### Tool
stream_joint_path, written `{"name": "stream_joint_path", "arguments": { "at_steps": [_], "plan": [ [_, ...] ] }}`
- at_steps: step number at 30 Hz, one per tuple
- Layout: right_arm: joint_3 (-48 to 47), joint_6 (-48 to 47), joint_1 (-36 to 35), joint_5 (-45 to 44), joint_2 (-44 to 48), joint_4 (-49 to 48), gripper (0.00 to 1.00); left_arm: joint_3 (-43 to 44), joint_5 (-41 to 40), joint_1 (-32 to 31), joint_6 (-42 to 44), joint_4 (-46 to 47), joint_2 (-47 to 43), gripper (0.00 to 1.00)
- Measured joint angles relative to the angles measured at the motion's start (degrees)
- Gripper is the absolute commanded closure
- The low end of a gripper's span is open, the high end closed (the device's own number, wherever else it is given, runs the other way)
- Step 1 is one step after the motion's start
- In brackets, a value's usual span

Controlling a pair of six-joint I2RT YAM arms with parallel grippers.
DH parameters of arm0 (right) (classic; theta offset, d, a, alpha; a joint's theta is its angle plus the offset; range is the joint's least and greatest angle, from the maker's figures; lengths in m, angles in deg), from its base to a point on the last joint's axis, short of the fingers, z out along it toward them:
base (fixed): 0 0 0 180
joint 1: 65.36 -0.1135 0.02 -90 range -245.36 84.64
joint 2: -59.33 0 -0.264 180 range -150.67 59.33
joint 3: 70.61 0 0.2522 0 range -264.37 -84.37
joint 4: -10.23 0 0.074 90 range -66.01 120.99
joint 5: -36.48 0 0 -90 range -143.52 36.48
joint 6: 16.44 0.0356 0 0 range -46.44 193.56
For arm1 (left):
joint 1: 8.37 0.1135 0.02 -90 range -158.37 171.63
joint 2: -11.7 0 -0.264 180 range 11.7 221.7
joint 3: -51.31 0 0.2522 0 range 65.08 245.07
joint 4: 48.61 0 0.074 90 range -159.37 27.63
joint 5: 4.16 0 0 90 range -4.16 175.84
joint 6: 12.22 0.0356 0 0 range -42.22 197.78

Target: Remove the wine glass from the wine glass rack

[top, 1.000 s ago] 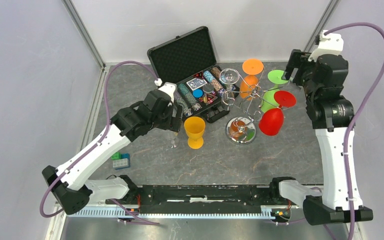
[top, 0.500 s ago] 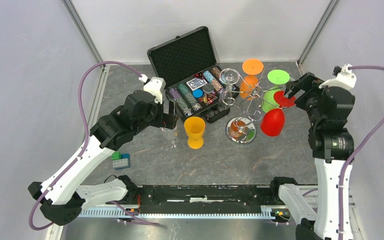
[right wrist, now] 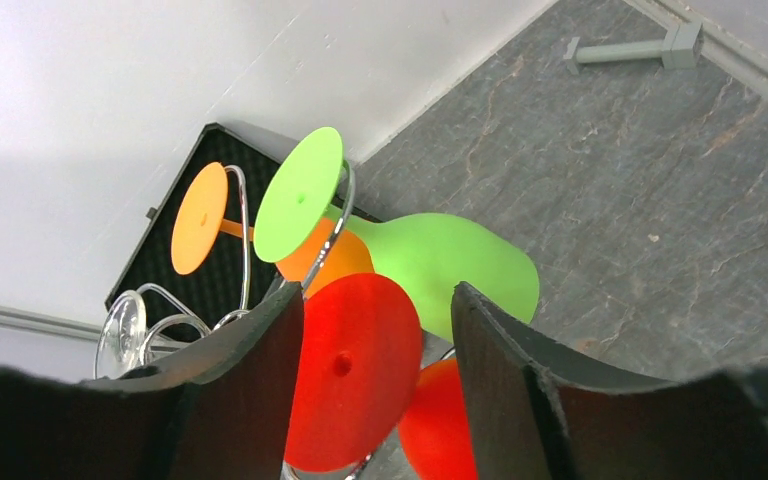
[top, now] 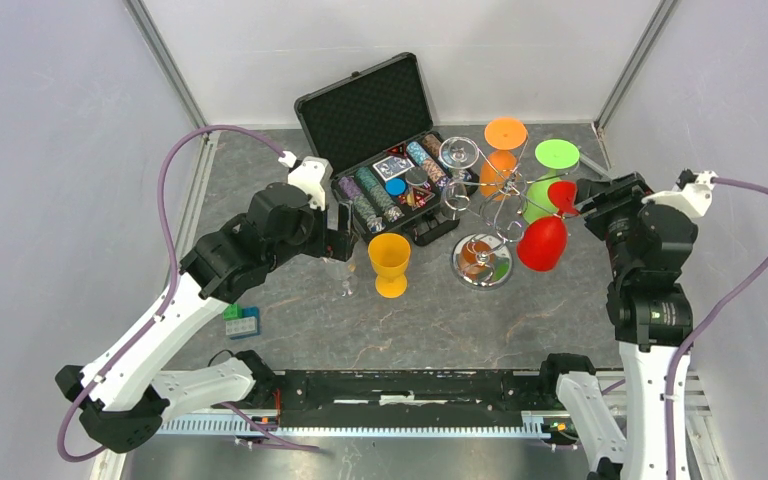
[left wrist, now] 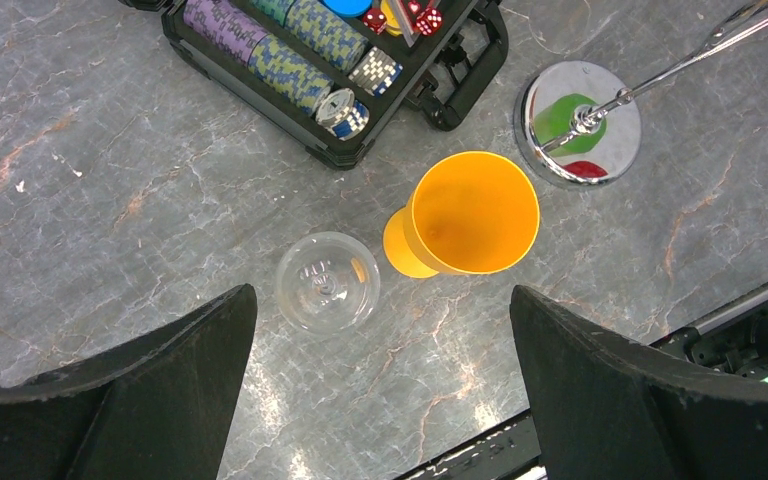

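Both fingers of my right gripper (right wrist: pixel 376 292) stand apart, with the round foot of the red wine glass (right wrist: pixel 350 370), hung upside down on the wine glass rack (top: pixel 482 262), between them. My left gripper (left wrist: pixel 382 300), also spread, hangs well away above a yellow cup (left wrist: pixel 470 215).

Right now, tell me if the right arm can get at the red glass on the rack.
Probably yes: the open right gripper flanks the foot of the red glass, with nothing between them.
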Motion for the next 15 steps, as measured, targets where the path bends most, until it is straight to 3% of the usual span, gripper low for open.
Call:
{"name": "stream_joint_path", "arguments": {
  "at_steps": [6,15],
  "plan": [
    [6.7,4.6,0.0,-1.3,4.6,-1.9,0.49,-0.2,0.1,0.0,0.0,0.5,0.0,0.0],
    [9.1,8.4,0.0,-1.3,5.7,-5.2,0.73,-0.3,0.2,0.0,0.0,0.6,-0.2,0.0]
  ]
}}
